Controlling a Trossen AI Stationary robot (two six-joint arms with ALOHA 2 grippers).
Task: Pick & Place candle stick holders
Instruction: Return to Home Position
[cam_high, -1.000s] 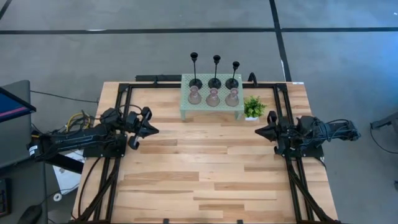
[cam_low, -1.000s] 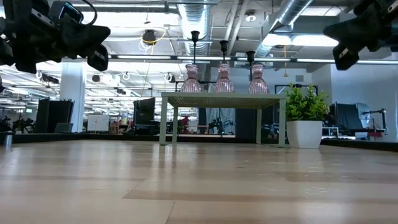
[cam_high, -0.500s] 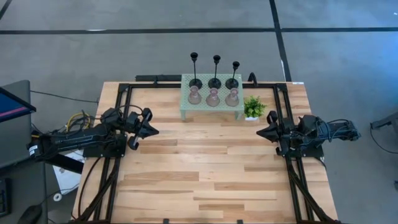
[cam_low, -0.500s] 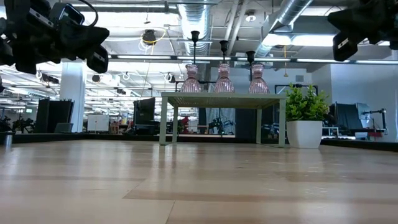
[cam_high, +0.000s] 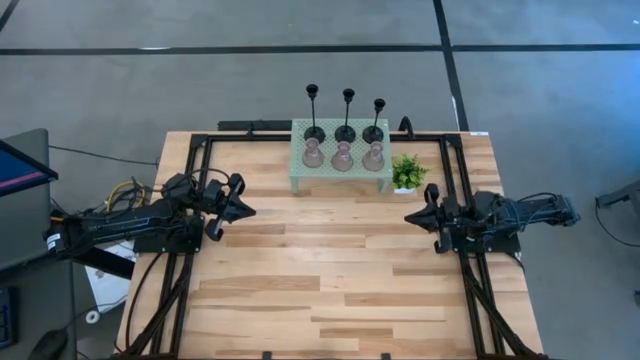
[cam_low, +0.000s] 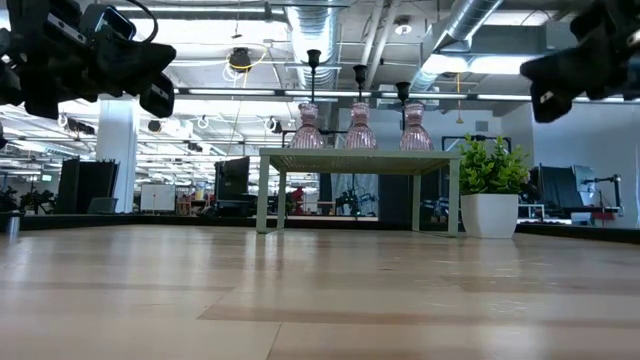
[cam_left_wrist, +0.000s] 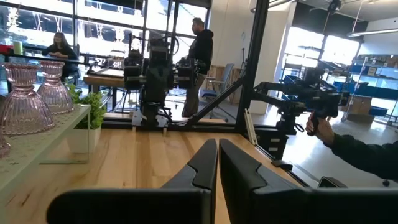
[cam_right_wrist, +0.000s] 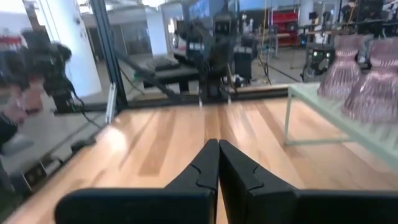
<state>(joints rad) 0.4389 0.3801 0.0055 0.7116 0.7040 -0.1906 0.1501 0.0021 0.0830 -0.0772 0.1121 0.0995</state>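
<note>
- We find three black candle stick holders behind three pink candle stick holders, all on the pale green mesh stand at the far edge of the bench.
- Left hand hovers at the left, fingers closed, empty.
- Right hand hovers near the potted plant, closed, empty.
</note>
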